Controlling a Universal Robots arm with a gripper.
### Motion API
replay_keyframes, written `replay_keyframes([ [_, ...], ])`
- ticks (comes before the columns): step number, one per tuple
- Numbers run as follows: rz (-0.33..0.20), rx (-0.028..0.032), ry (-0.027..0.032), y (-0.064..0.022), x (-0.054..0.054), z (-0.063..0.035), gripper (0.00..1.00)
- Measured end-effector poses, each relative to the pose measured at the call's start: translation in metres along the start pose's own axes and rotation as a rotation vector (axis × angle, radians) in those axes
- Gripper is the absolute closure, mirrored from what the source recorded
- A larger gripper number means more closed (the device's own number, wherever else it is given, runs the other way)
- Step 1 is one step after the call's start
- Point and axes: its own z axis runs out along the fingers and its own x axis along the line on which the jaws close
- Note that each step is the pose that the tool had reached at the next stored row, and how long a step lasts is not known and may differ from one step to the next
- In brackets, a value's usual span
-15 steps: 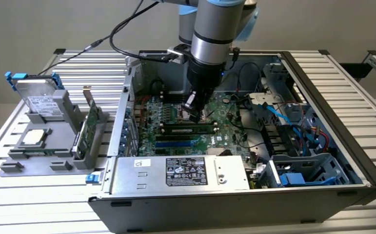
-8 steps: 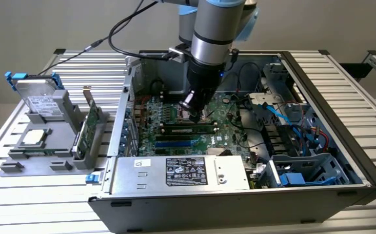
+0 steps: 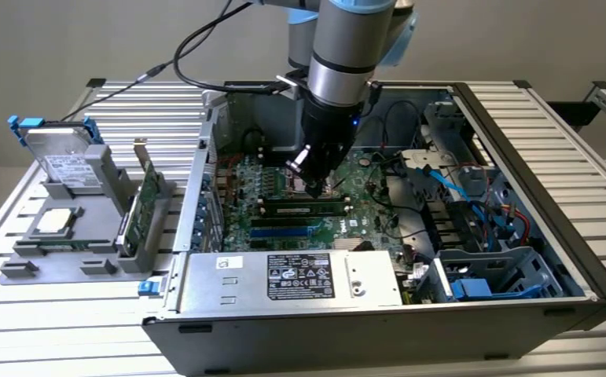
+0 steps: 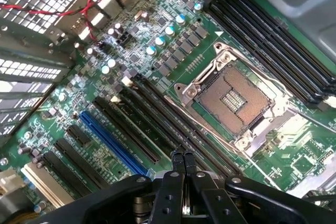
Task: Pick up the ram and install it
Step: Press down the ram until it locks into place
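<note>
My claw (image 4: 183, 157) is drawn shut, the two fingertips (image 4: 177, 157) side by side with only a sliver between them. I can see nothing pinched there. They sit low over the bank of black memory slots (image 4: 157, 114) that runs beside the open CPU socket (image 4: 231, 95).

In the exterior view the ram (image 3: 303, 209) lies along that bank as a long, dark-chipped green stick set into a slot. My claw (image 3: 311, 187) is just over its far edge, towards one end. I judge this to be the seating step. To do it well I should push straight down on the top edge, keep the stick upright in its slot, and work each end so both latches can close. A slanted push could leave one end riding high.

Beyond the slots lie the blue expansion slot (image 4: 113, 140), a field of small capacitors (image 4: 157, 40) and a second bank of memory slots (image 4: 273, 40) past the socket. Further out, the computer case (image 3: 554, 196) holds blue cables and the power supply (image 3: 303, 275). Outside it, towards the exterior view's left, a grey holder (image 3: 72, 251) carries the hard drive (image 3: 61, 161) with blue rails and the green expansion card (image 3: 151, 200).

Much is hard to tell. From my wrist I cannot pick the ram out from the dark slots under my fingers. I cannot say whether the tips touch it, nor whether the latches at its ends have closed. My own arm hides the board behind the claw in the exterior view.
</note>
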Motion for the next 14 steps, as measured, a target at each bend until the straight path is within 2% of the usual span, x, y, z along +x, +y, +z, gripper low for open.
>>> replay_keyframes([
  [14, 0.193, 0.0006, -0.0294, -0.0002, -0.0004, 0.0055, 0.90],
])
